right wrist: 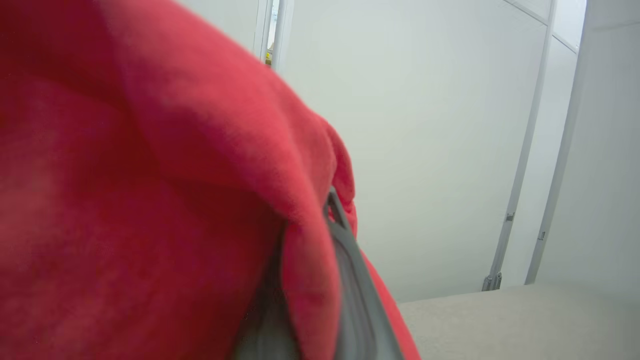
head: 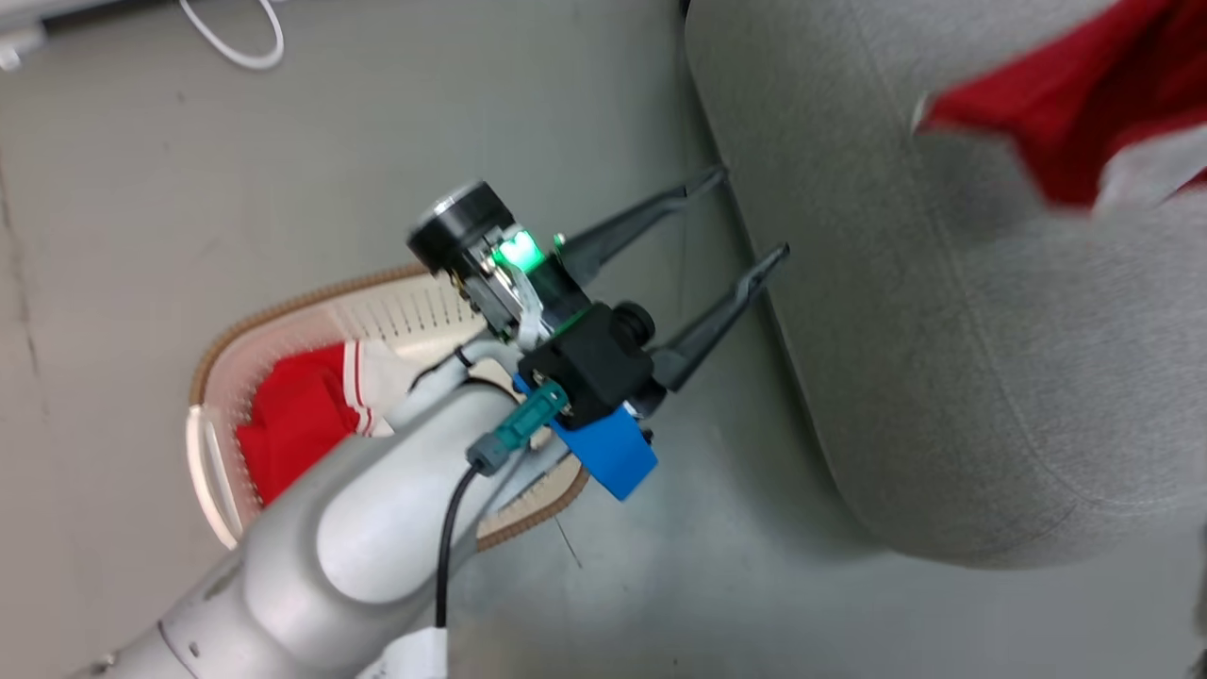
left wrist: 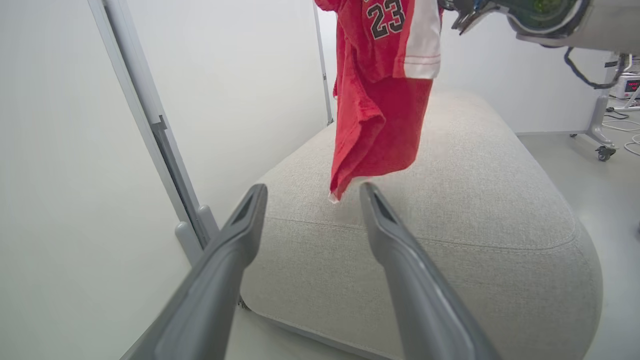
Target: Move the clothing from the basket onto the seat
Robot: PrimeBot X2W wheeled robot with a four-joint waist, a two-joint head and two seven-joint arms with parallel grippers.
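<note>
1. My left claw (head: 754, 211) is spread wide with nothing between its fingers. It hovers over the grey floor (head: 141, 236), its tips just beside the rounded edge of the sofa cushion (head: 943, 330).
2. Along that claw, the cushion lies straight ahead of the fingertips: big, grey fabric, with a seam running round below its top.
3. My right claw (right wrist: 334, 205) is clamped tight on the red jersey (left wrist: 380, 100). The cloth bunches over and around its fingers, and just one dark finger edge peeks out.
4. The jersey hangs down from the right claw, ahead of and above my left claw and over the cushion. A dark "23" and a white side panel face me.
5. Its lowest corner dangles close to the cushion top, between my left fingertips as I look along them. I cannot tell whether it touches the fabric.
6. Behind the left claw, partly under my pale forearm, the laundry basket (head: 283, 316) sits on the floor. Its brown woven-look rim and perforated wall show.
7. In the basket lies the second red garment (head: 292, 429), crumpled, with white stripes at its edge. It is at the end farthest from my left claw.
8. A white cable (head: 236, 42) loops on the floor, well apart from both claw and basket.
</note>
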